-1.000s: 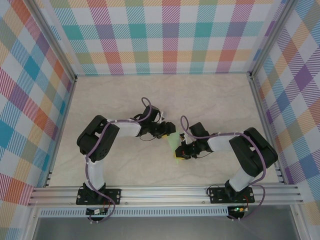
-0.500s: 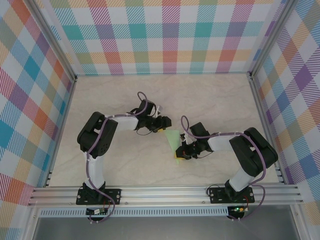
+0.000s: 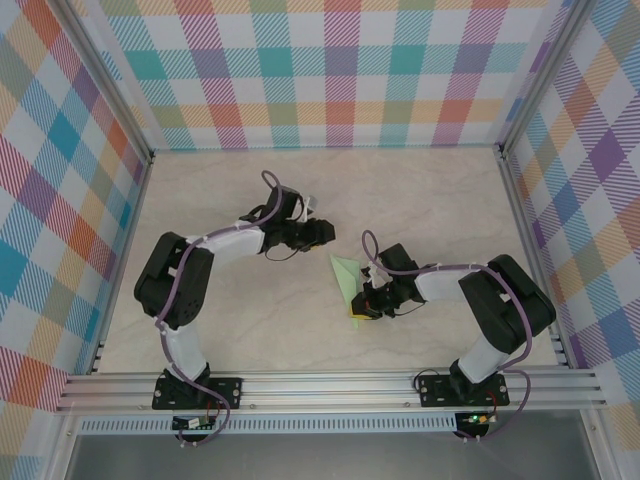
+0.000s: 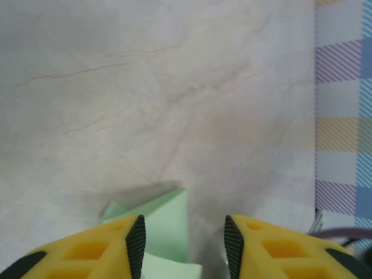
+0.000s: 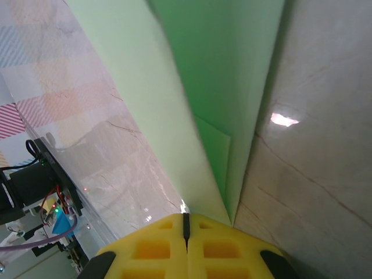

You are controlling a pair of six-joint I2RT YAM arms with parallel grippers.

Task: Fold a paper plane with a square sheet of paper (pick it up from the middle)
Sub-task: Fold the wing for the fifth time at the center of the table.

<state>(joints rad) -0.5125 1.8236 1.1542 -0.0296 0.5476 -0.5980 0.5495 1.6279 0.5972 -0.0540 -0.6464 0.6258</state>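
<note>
The square sheet of paper (image 3: 347, 278) is pale mint green and folded into a narrow pointed shape, its tip toward the near side. My right gripper (image 3: 358, 312) is shut on its near end; in the right wrist view the yellow fingers meet (image 5: 186, 224) and the creased paper (image 5: 221, 70) runs away from them. My left gripper (image 3: 320, 232) hangs up and to the left of the far end, apart from it. In the left wrist view that gripper (image 4: 185, 244) is open with nothing between its pads, and a corner of the paper (image 4: 165, 218) lies on the table beyond them.
The pale marble tabletop (image 3: 420, 200) is walled by checked panels (image 3: 330, 70) at the back and both sides. An aluminium rail (image 3: 330, 385) carrying both arm bases runs along the near edge. A purple cable loops above the left wrist (image 3: 268, 185).
My left gripper has let go of the paper and drawn back up and to the left, its jaws narrowing somewhat. The right gripper has stayed put, shut on the paper.
</note>
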